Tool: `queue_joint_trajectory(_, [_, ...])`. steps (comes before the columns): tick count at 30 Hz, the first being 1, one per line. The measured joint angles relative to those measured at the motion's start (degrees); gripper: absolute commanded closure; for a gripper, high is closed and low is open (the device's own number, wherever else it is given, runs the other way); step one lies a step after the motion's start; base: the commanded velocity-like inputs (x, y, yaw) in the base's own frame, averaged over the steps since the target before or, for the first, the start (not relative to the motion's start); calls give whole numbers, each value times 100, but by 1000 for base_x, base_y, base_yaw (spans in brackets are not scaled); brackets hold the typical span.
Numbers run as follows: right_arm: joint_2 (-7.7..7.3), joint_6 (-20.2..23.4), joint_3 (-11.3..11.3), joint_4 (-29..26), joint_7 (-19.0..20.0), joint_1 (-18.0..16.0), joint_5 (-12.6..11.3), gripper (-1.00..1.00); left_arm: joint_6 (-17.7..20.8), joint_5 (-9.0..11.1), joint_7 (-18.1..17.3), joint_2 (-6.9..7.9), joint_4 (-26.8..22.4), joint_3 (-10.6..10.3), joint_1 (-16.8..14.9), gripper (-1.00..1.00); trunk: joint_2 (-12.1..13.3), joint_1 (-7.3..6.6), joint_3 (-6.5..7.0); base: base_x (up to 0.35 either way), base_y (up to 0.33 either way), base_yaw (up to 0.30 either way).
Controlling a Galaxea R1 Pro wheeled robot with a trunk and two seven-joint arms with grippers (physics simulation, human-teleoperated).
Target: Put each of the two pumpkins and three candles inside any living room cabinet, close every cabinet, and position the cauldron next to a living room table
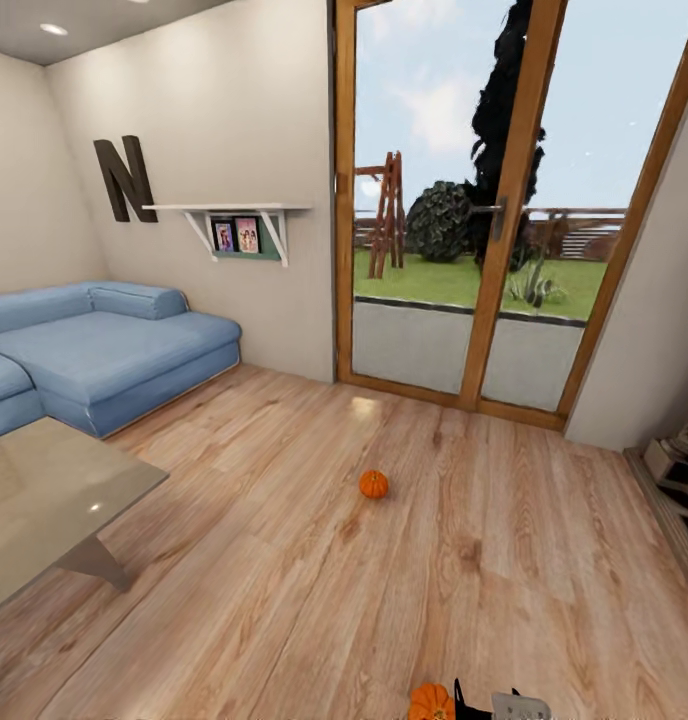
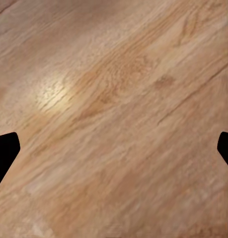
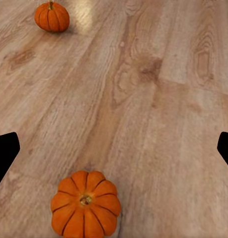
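Note:
Two orange pumpkins lie on the wooden floor. One pumpkin (image 1: 373, 484) (image 3: 52, 16) rests mid-floor in front of the glass door. The other pumpkin (image 1: 431, 702) (image 3: 85, 209) sits at the head view's lower edge, right beside my right gripper (image 1: 489, 708) (image 3: 114, 151). That gripper is open, its black fingertips (image 3: 5, 153) spread wide and touching nothing. My left gripper (image 2: 114, 153) is open too, over bare floorboards. The glossy grey table (image 1: 44, 500) stands at the left. Candles, cabinet and cauldron are out of view.
A blue sofa (image 1: 94, 350) fills the left corner behind the table. A wood-framed glass door (image 1: 484, 220) closes the far wall. A stone fireplace (image 1: 684, 460) edges in at the right. Open floor lies between table and fireplace.

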Motion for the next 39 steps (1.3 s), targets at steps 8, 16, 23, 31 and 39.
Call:
queue_joint_trajectory(8, [13,563,1,-737,-35,-20,-46,-100,1223,-49,24,50,-1491,-7,3,-100,-321,176,-143,0,0,0])
queue_joint_trajectory(16, [24,3056,-24,-2171,-35,-496,-65,-100,4030,-40,1021,267,-4258,131,-53,-100,-642,351,-287,0,0,0])
queue_joint_trajectory(23, [63,4790,-32,-2244,-191,-1458,-73,-100,5688,101,1411,230,-5438,648,-653,-100,-922,505,-411,0,0,0])
queue_joint_trajectory(31, [257,6869,-406,-2613,-1029,-1929,-882,-100,6536,910,1476,247,-6427,1476,-977,-100,-1243,681,-556,0,0,0])
queue_joint_trajectory(39, [257,6847,-396,-2617,-1007,-1920,-897,-100,6539,904,1748,242,-6474,1488,-982,-100,-1564,857,-700,0,0,0])
